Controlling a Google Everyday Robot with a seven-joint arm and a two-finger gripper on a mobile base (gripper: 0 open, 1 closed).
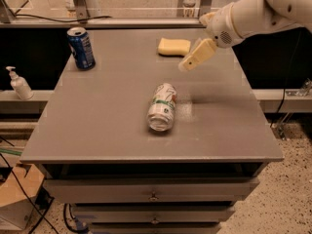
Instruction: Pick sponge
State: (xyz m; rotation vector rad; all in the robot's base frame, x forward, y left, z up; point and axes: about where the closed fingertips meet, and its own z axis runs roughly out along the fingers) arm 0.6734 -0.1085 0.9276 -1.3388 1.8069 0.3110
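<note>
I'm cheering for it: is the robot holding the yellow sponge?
No, the tool hovers beside the pale yellow foam sponge lying on the grey table.

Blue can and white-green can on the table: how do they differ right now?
The blue can stands upright at the back left of the table; the white-green can lies on its side near the middle. The blue can is dark, the white-green can pale. Both are drink cans, untouched: the gripper hovers beside the sponge.
</note>
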